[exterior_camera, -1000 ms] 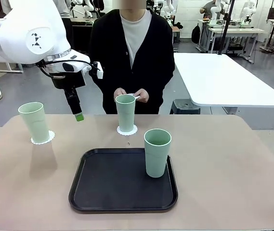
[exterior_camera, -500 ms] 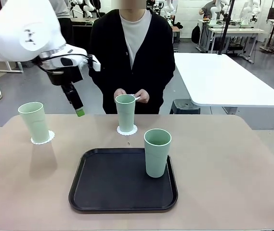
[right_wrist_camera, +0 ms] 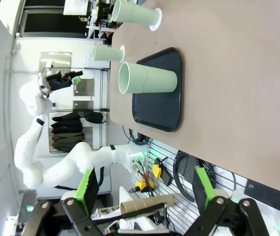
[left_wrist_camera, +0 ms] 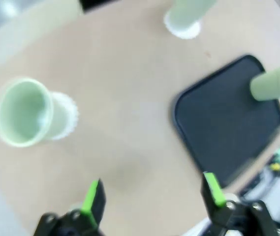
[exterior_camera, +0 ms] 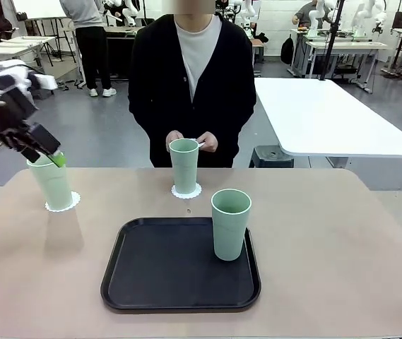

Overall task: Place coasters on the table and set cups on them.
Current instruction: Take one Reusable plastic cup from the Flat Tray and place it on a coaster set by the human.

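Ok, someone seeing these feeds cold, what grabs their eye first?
Probably the third cup, standing alone on the black tray in the middle of the table. Farther back, the left cup and the middle cup sit on white coasters. After that, the left pincer, open and empty, hanging at the table's left side near the left cup.
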`<state>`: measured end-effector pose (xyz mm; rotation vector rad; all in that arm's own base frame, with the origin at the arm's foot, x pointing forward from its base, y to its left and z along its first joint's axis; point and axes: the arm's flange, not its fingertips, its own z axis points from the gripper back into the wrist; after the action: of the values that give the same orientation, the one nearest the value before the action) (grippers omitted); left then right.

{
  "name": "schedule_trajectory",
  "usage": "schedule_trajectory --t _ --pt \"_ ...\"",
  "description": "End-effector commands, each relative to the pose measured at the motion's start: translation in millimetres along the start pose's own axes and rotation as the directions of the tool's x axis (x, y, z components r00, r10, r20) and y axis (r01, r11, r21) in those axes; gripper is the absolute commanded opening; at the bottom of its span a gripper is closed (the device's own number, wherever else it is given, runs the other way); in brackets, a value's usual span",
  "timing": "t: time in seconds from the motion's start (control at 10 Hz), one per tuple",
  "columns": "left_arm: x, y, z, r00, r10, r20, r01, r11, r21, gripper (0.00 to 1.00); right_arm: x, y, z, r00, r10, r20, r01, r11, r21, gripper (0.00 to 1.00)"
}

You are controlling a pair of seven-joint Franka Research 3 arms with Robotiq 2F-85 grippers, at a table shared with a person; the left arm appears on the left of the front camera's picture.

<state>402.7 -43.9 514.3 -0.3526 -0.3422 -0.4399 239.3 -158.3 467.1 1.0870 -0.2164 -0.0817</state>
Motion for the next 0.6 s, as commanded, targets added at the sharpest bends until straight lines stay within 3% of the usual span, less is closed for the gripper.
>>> schedule_trajectory --t 0.0,0.2,0.5 --pt "-9.7 17.3 8.6 0.981 0.106 0.162 -0.036 0.923 -0.384 1.0 0.2 -0.4 0.0 1.0 0.005 -0.001 -0.005 1.0 0.009 1.0" --pt "-30.3 38.5 7.3 0.976 0.148 0.161 -0.021 0.796 -0.605 1.0 0.2 -0.4 0.0 1.0 0.005 -0.001 -0.005 1.0 0.009 1.0" --pt "-61.3 86.1 15.6 0.971 0.196 0.139 -0.046 0.72 -0.693 1.0 0.2 -0.4 0.0 1.0 0.005 -0.001 -0.005 1.0 0.009 1.0"
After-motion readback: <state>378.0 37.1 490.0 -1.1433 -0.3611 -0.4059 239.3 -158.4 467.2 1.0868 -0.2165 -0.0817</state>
